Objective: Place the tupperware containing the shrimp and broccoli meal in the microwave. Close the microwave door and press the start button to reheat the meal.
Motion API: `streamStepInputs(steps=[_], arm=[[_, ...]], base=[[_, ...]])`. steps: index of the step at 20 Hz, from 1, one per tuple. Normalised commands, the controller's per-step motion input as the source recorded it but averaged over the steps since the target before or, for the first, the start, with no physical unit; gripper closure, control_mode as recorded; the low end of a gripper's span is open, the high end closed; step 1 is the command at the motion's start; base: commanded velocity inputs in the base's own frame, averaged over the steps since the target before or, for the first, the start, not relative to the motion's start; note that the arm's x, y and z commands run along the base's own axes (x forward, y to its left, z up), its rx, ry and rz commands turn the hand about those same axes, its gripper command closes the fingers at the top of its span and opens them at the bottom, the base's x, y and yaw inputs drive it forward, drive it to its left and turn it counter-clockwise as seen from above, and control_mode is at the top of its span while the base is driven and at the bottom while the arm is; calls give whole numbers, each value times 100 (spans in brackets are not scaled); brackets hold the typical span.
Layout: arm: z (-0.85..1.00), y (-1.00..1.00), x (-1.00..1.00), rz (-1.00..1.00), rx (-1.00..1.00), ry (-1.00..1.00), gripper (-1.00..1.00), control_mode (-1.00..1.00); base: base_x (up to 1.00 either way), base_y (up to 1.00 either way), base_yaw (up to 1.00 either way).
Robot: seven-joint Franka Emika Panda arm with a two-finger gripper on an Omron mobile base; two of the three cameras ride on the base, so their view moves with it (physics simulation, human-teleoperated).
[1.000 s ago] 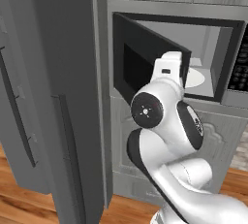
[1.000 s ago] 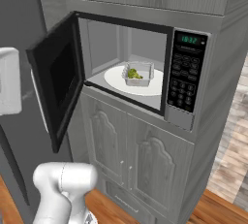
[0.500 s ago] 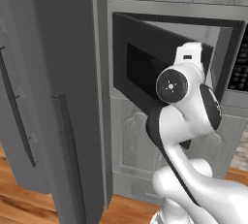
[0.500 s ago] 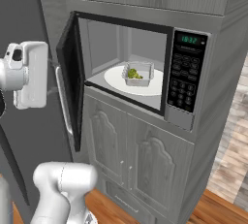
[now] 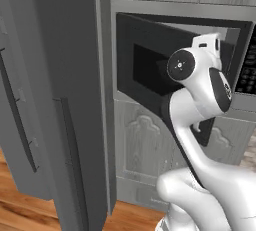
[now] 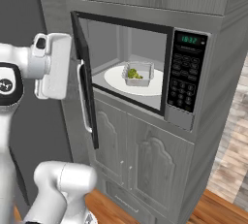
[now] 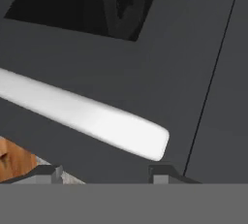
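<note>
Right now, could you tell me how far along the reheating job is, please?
Done: the container with the food sits on the turntable inside the microwave. In hand: the pincer faces the half-open door near its white handle. Left: shutting the door and pressing start.

one microwave (image 6: 145, 80), one tupperware (image 6: 139, 73), one fridge (image 5: 50, 100)

Glossy white arm (image 5: 192, 120) with rounded links and dark joint caps

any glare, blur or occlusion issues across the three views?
Left base view: the arm blocks much of the microwave door. Right base view: evenly lit, tupperware sharp. Hand view: handle soft-edged, with a bright patch; faint reflection in the door window.
</note>
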Motion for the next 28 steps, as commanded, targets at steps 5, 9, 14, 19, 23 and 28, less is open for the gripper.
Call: streamStepInputs(steps=[5,9,14,19,23,28], arm=[[-17,-27,71,-11,-9,0,-100,-100],[-22,-31,69,-8,-5,0,-100,-100],[-14,-36,68,-5,-1,0,-100,-100],[0,-41,66,-3,0,0,-100,-100],[0,-39,63,-1,0,0,-100,-100],[0,-35,59,0,0,0,-100,-100]], base=[[0,0,0],[0,0,0],[0,0,0],[0,0,0],[0,0,0],[0,0,0]])
